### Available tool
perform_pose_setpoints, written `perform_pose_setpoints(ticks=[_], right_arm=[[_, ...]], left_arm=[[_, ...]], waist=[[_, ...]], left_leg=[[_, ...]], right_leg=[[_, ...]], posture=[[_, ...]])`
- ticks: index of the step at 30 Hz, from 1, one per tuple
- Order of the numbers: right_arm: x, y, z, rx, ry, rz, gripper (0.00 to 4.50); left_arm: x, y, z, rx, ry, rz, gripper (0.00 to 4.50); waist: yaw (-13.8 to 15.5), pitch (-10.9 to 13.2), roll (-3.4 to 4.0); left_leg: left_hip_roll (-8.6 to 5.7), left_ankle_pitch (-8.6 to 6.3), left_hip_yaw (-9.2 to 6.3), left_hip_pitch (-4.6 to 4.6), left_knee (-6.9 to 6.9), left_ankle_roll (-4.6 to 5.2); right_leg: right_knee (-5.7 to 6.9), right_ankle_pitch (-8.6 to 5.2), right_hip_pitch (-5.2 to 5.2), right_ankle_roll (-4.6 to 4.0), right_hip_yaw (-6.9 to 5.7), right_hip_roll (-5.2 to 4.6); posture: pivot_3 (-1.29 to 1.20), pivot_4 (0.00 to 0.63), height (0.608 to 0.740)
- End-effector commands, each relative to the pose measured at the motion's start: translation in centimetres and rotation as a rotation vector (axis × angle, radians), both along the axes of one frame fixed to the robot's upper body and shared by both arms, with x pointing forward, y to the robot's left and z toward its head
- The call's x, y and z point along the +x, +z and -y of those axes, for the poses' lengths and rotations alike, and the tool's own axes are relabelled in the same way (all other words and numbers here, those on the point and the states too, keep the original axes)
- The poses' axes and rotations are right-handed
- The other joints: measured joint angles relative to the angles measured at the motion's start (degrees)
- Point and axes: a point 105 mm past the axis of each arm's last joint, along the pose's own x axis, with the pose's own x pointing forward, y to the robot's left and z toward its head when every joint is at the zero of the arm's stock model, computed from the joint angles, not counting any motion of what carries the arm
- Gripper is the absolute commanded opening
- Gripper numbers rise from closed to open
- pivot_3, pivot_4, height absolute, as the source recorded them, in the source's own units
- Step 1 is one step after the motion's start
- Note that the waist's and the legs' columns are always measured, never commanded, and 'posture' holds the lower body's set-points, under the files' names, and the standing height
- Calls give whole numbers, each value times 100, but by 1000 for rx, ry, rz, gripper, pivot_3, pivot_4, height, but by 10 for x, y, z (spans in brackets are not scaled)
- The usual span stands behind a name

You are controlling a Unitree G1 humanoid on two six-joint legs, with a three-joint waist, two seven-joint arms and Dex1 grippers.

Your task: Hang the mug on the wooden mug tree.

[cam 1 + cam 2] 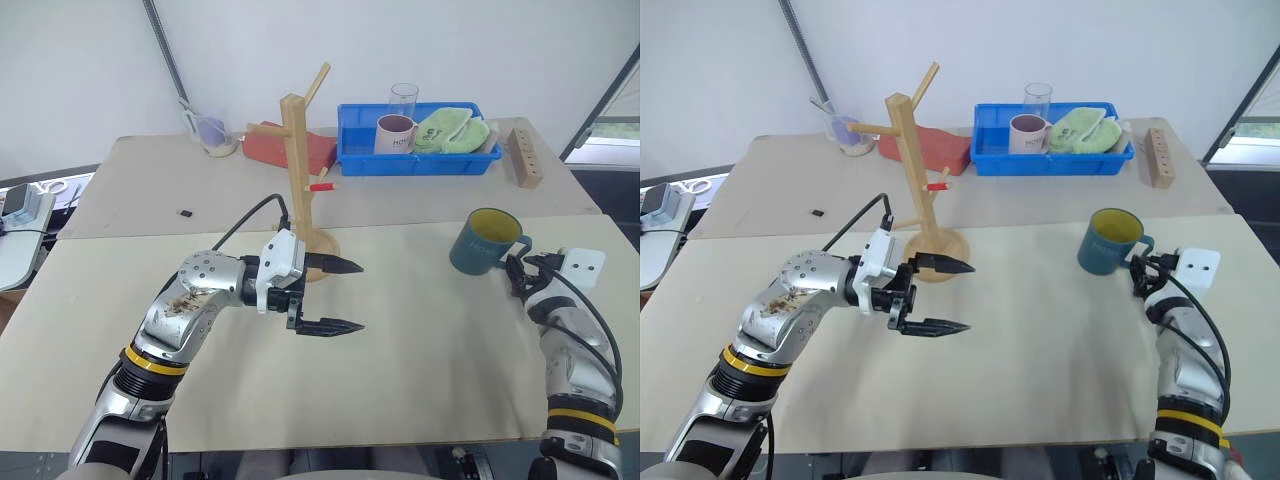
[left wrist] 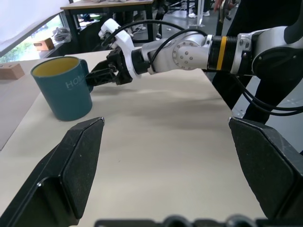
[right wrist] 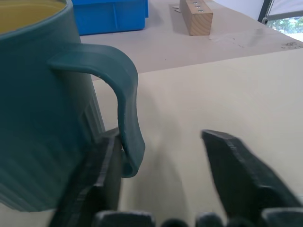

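Mug (image 1: 488, 243) stood upright just ahead of my right gripper (image 3: 163, 156); its handle sat between my parted fingers, one finger (image 3: 102, 170) touching it, not yet squeezed.

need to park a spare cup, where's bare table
Bare: the near table between the left gripper and the mug; also the far-left stretch beside the wooden mug tree. Crowded: the back edge around the blue bin.

Both head views look forward and down over the desk (image 1: 400, 380). The left wrist camera faces across it toward the right hand (image 2: 102, 75). The right wrist camera sits close against the mug (image 3: 42, 118), also seen from the head
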Motion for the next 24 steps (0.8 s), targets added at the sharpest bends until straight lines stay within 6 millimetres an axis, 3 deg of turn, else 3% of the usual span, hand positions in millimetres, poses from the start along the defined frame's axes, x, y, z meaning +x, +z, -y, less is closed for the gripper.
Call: perform_pose_setpoints(ticks=[1, 5, 10, 19, 24], right_arm=[[5, 20, -2, -10, 22, 78, 1493], [7, 23, -4, -5, 43, 89, 79], [8, 39, -23, -107, 167, 102, 35], [-16, 104, -140, -809, 901, 108, 35], [-10, 139, -177, -1029, 1091, 147, 35]], left_arm=[[4, 13, -8, -10, 40, 53, 4500], [8, 9, -21, 6, 95, 42, 4500], [8, 8, -41, -6, 188, 10, 4500], [-1, 16, -94, -63, 419, -52, 4500], [-1, 14, -110, -41, 480, -43, 4500]], waist=[[-5, 0, 0], [-21, -1, 1], [-38, -2, 5], [-37, 3, 1], [-7, 11, -13]], left_leg=[[0, 0, 0, 0, 0, 0], [0, 0, -1, 0, -1, 0], [1, 0, -1, 0, -3, 1], [6, -4, 2, 22, -8, -4], [3, -27, 14, 24, -6, -42]], right_leg=[[0, 0, 0, 0, 0, 0], [2, 1, -1, 1, 2, 1], [2, 0, -1, 1, 8, 4], [2, -2, -14, -3, 15, 6], [-10, -4, -18, -7, 5, -17]], posture=[[0, 150, 740], [0, 150, 740], [0, 150, 740], [0, 150, 740], [0, 150, 740]])
